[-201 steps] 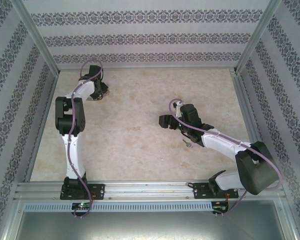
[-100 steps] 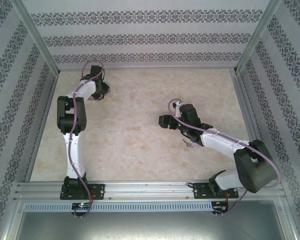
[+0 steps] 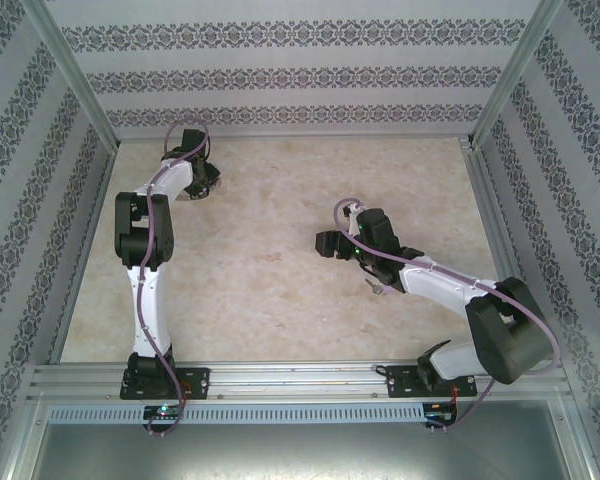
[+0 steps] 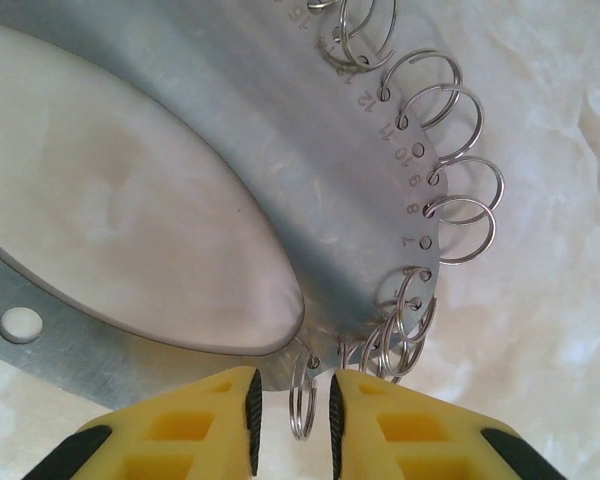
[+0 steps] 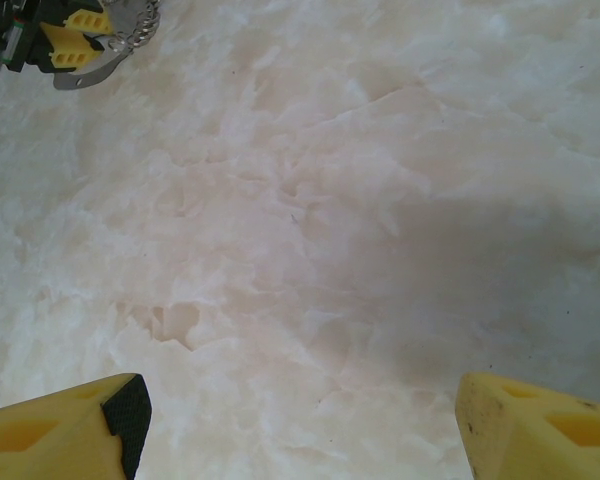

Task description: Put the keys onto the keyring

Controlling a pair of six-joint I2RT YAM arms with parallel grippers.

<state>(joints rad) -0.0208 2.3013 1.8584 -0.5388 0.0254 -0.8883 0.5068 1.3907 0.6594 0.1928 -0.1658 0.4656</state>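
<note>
The keyring [image 4: 310, 150] is a flat grey metal oval band with numbered holes, and several small wire rings hang along its edge. It lies at the far left of the table [image 3: 280, 280]. My left gripper [image 4: 292, 405] straddles one small wire ring [image 4: 302, 395], jaws narrowly open with a slim gap on each side. The keyring [image 5: 130, 25] and the left gripper's yellow fingers [image 5: 75, 40] also show far off in the right wrist view. A tiny key [image 3: 376, 288] lies on the table beside my right forearm. My right gripper [image 3: 327, 243] [image 5: 300, 425] hangs wide open over bare table.
Patterned walls with metal posts [image 3: 75, 90] close in the table on three sides. A metal rail [image 3: 300, 378] runs along the near edge by the arm bases. Open marble-look surface lies between the two arms.
The left wrist has shifted slightly over the keyring at the far left. The right gripper has barely moved. The key has not moved.
</note>
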